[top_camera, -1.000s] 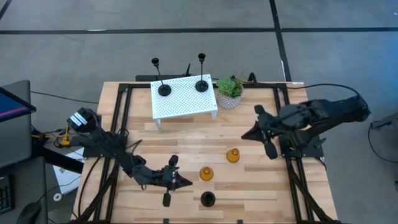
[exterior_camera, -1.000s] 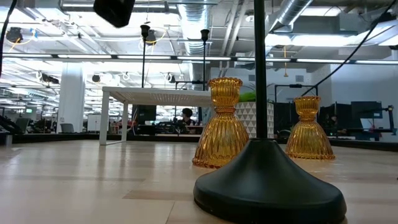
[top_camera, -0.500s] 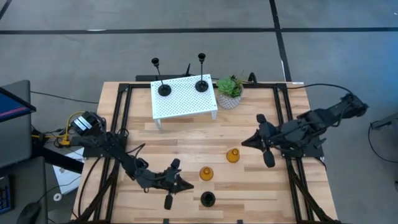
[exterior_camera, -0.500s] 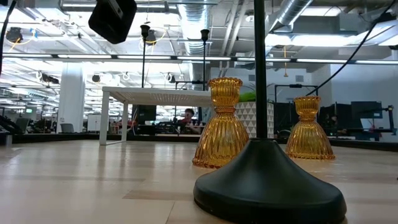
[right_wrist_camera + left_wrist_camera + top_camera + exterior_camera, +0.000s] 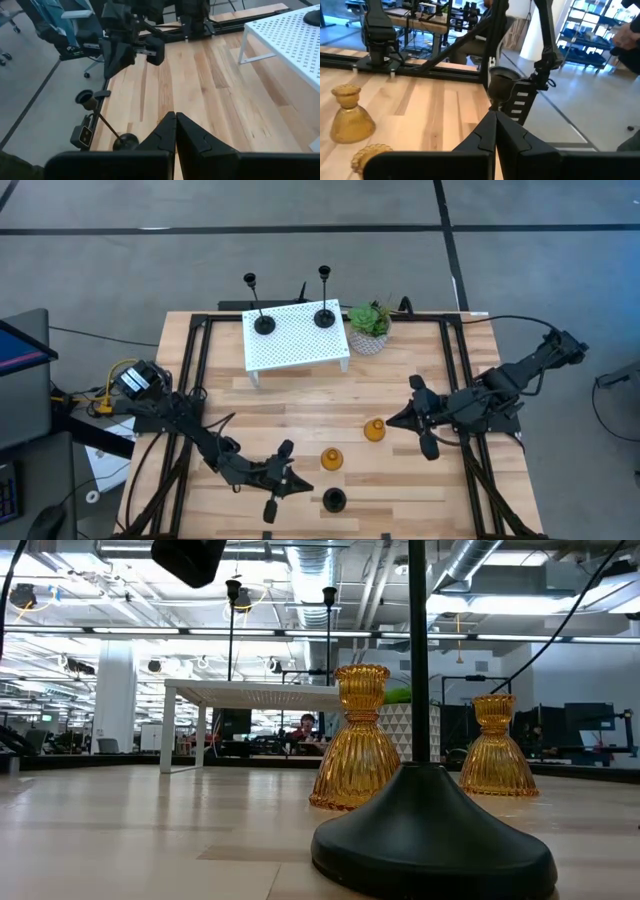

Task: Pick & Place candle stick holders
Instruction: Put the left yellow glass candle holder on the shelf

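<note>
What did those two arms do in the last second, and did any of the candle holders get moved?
The right tool slid down the table toward the nearer amber holder, its fingers closed. The left tool crept slightly toward the table's front edge, near the black holder. Nothing was grasped. All five holders, the white stand and the plant stayed put.

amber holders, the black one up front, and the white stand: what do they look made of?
Amber holders: likely pressed glass, since they are translucent, ribbed and glossy.
Front black holder: matte dark base with a soft sheen, so perhaps painted metal; I can't be sure.
White stand: probably perforated sheet metal painted white, given its regular grid of holes.
</note>
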Available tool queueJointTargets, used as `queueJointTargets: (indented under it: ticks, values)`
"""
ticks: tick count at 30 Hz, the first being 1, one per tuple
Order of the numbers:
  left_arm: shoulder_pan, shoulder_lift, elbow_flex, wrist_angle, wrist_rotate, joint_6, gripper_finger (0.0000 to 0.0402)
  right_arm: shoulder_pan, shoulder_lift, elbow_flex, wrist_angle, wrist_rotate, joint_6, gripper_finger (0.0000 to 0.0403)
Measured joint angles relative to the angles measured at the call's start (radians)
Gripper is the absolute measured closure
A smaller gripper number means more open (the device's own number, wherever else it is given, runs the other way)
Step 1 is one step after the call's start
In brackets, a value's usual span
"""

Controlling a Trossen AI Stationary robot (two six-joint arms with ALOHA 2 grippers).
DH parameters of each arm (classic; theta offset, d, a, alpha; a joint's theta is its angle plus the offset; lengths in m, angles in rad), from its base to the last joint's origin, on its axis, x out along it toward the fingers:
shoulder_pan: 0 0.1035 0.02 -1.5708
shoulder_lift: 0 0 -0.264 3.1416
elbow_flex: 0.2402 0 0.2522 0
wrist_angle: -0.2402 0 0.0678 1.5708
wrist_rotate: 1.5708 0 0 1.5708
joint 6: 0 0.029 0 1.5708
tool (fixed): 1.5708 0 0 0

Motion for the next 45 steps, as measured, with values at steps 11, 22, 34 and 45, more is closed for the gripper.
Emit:
queueJointTargets:
  ticks: [11, 22, 34, 45]
  values:
    - [0.004, 0.157, 0.097, 0.000, 0.017, -0.095, 0.0396, 0.000, 0.000, 0.000, 0.021, 0.000, 0.000, 0.0403]
    - [0.004, 0.194, 0.123, -0.002, -0.057, -0.096, 0.0397, -0.001, -0.001, 0.000, -0.007, 0.007, 0.001, 0.0403]
    - [0.058, 0.193, 0.091, -0.033, -0.279, -0.095, 0.0382, 0.007, 0.000, 0.000, -0.084, 0.022, 0.053, 0.0403]
    - [0.122, 0.193, 0.090, -0.107, -0.240, -0.148, 0.0304, 0.008, 0.000, 0.000, -0.135, 0.022, 0.079, 0.0403]
